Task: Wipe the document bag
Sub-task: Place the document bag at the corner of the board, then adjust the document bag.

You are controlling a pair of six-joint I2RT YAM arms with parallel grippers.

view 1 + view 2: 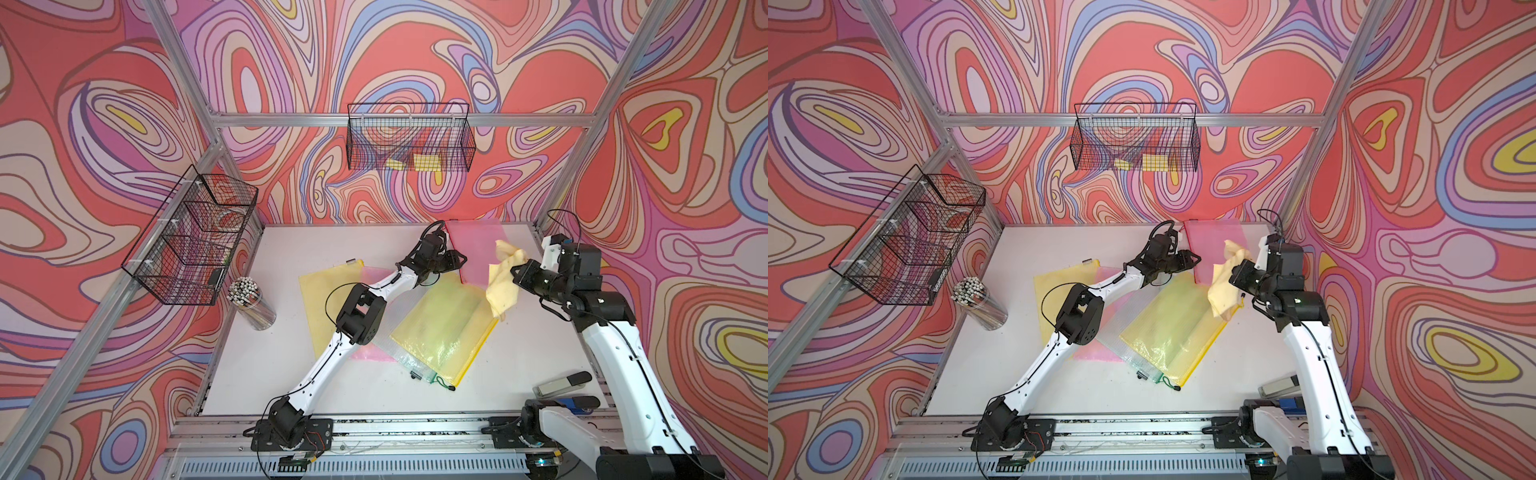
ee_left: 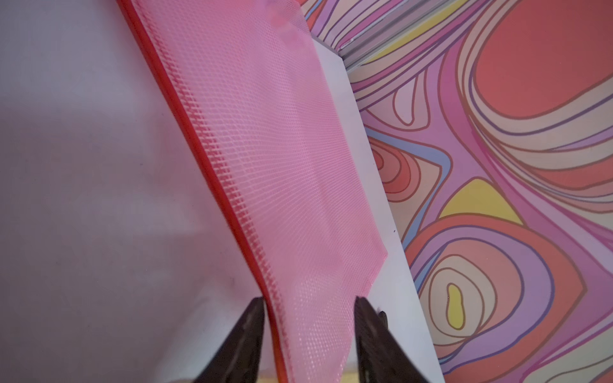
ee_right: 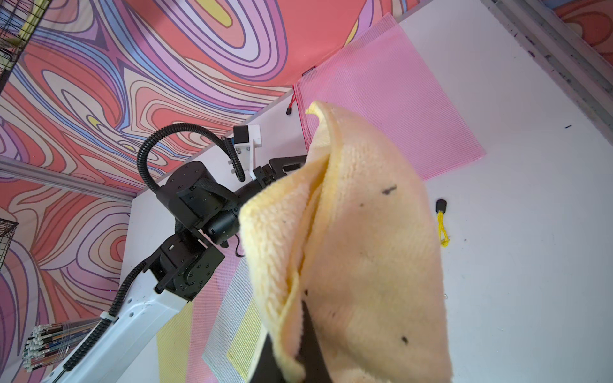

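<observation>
A pink mesh document bag (image 1: pixel 478 245) (image 1: pixel 1219 245) with a red zip edge lies flat at the back of the table. My left gripper (image 1: pixel 459 262) (image 2: pixel 310 300) is open, its fingers astride the bag's near corner (image 2: pixel 265 149); the red edge runs just inside one fingertip. My right gripper (image 1: pixel 519 270) (image 3: pixel 298 331) hangs to the right of the bag, shut on a pale yellow cloth (image 1: pixel 503 286) (image 3: pixel 348 248) with dark specks. The cloth droops over the jaws and hides most of them.
A yellow mesh bag (image 1: pixel 444 332) lies mid-table over a clear one and a pink one, with a pale yellow bag (image 1: pixel 324 299) to the left. A pen cup (image 1: pixel 251 303) stands at the left. Wire baskets (image 1: pixel 195 241) (image 1: pixel 409 137) hang on the frame. A stapler (image 1: pixel 561 384) lies front right.
</observation>
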